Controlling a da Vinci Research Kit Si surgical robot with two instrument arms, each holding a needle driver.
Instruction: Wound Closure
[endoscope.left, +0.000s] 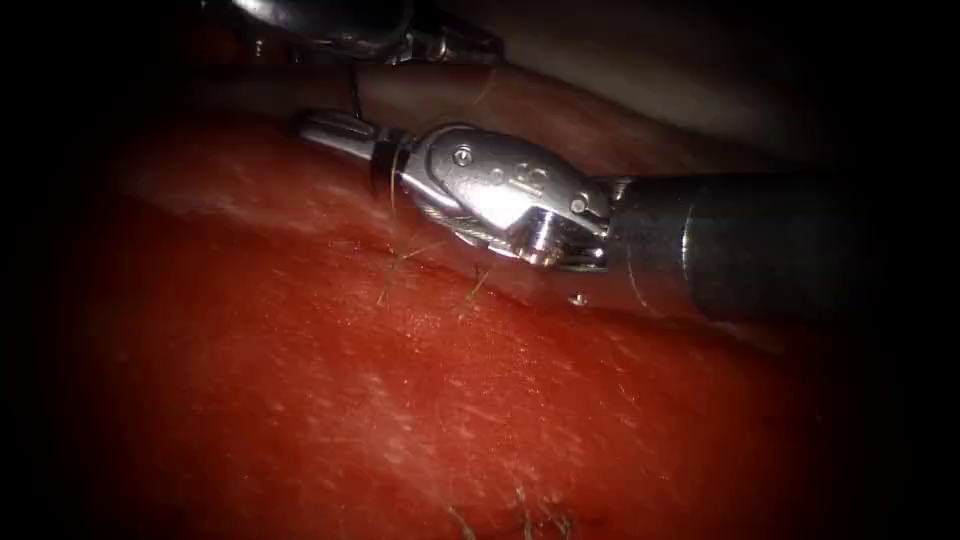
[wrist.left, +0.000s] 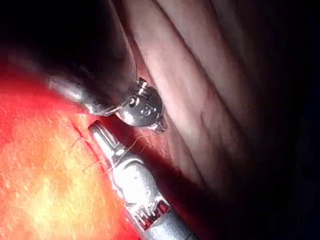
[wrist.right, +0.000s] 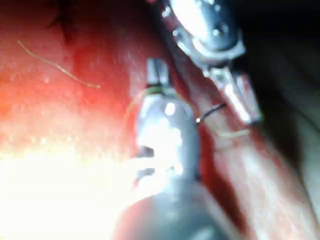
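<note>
— Where does the right hand (endoscope.left: 320, 127) sit?
— It lies low over the tissue (endoscope.left: 400, 400), with its tips on the red surface next to a pale ridge; its two jaws look pressed together into one slim blade; we cannot tell whether anything is pinched between them.
— And the left hand (wrist.left: 159, 126)?
— It is just beyond the right hand, near its tips but apart from them; we cannot tell whether it is spread or closed, or what it holds.
— Do we see thread?
— We do; in the right wrist view a pale strand curls around the right hand's neck.
— The needle?
— It shows as a short dark curved sliver (wrist.right: 211, 110) just beside the right hand, between it and the left hand; we cannot tell whether it enters the tissue.
— Anything else near the right hand?
— Thin pale strands (endoscope.left: 395, 265) lie on the tissue just beneath its wrist.
</note>
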